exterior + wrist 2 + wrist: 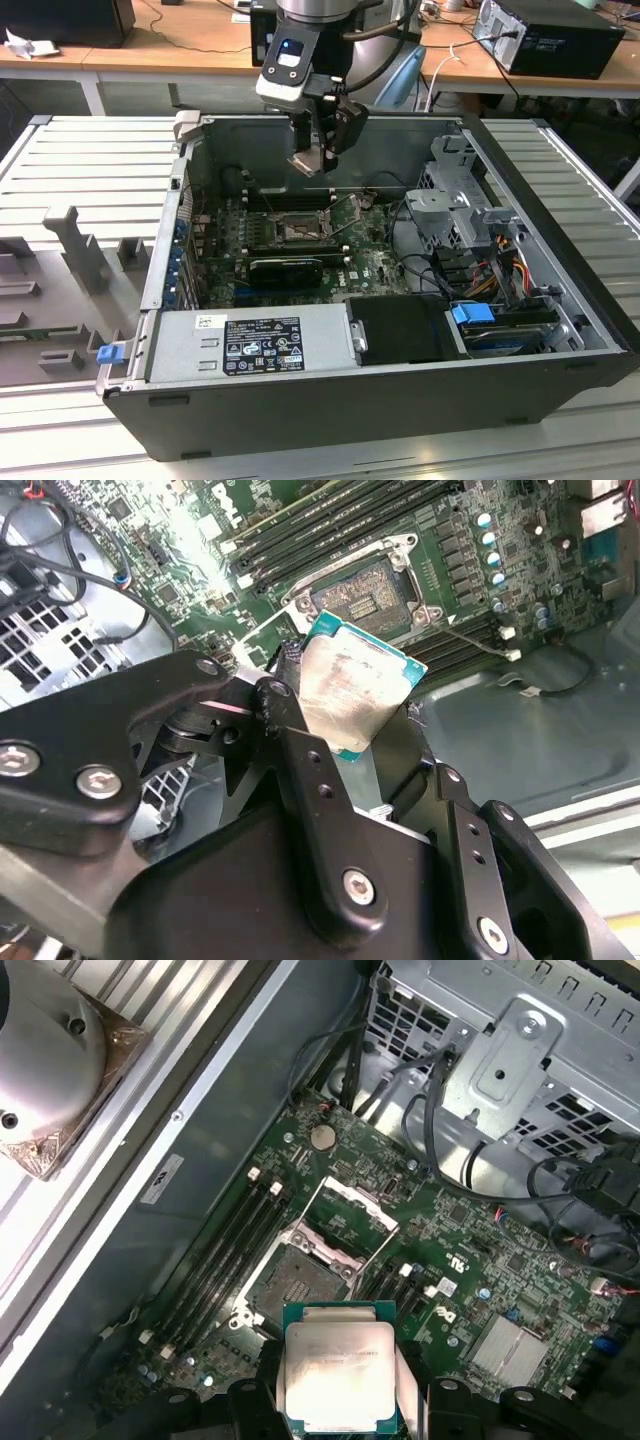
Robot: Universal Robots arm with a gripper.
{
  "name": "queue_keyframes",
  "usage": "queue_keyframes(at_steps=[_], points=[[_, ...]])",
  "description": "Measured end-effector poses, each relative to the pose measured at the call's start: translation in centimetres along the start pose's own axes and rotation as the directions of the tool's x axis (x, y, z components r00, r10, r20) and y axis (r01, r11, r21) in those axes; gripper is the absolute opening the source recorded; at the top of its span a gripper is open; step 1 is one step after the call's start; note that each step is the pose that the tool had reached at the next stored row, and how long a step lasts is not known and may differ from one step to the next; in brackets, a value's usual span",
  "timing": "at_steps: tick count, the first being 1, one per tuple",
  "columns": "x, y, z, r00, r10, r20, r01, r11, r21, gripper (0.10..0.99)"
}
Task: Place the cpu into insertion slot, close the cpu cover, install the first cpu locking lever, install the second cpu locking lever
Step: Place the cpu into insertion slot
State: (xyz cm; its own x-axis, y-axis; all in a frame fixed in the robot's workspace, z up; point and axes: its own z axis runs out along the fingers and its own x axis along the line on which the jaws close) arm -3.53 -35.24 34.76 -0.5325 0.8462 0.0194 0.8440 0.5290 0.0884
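Exterior view: we see the gripper (316, 160) pinching the chip (303, 164) by two edges, clear above the bare socket (298, 230); first wrist view shows its cover (352, 1215) tipped up beside it

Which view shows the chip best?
First wrist view: the chip faces the camera almost squarely, metal top plain. In the second wrist view it is tilted, clamped in the end effector. The exterior view shows it far off, above the board.
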Motion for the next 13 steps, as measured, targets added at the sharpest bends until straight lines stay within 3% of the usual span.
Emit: queue_keyframes(at_steps=[3,13], points=[[0.0,0.0,0.03,0.9989,0.048,0.0042,-0.048,0.9989,-0.001,0.525],[0.0,-0.01,0.09,0.9913,0.131,0.0115,-0.131,0.9913,-0.003,0.525]])
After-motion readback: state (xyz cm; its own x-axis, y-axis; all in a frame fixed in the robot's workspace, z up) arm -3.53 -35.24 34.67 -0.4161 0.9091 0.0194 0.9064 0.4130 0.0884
